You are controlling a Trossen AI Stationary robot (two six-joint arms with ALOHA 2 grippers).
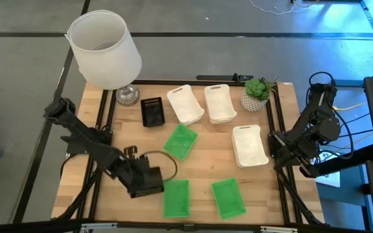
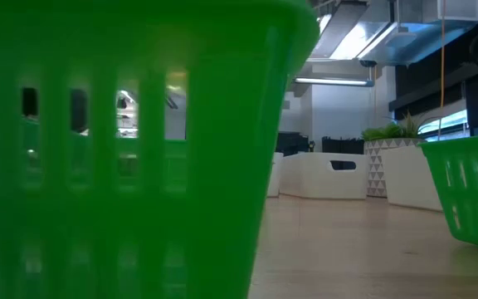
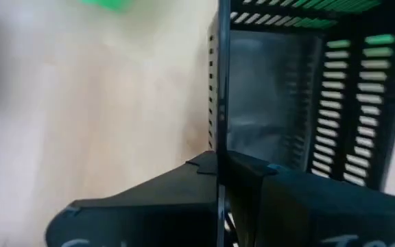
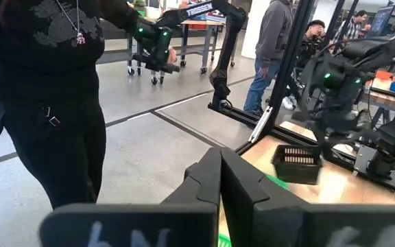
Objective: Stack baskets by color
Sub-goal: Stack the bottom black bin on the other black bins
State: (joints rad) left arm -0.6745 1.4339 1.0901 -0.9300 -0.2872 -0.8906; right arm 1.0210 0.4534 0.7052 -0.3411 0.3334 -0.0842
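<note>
From above, the left gripper [image 1: 149, 183] sits clamped on a black basket [image 1: 153, 188] right beside a green basket [image 1: 176, 198] at the table's [image 1: 206, 171] front, while three white baskets [image 1: 219, 103] lie toward the back. Its wrist view shows the fingers [image 3: 214, 182] pinching that black basket's wall [image 3: 214, 82]. The right gripper [image 4: 219, 180] waits at the table's right edge, fingers together on nothing.

Grey concrete floor [image 1: 251, 55] around the wooden table [image 1: 206, 175], ceiling strip lights [image 2: 351, 37] overhead, people [image 4: 43, 89] standing behind.
</note>
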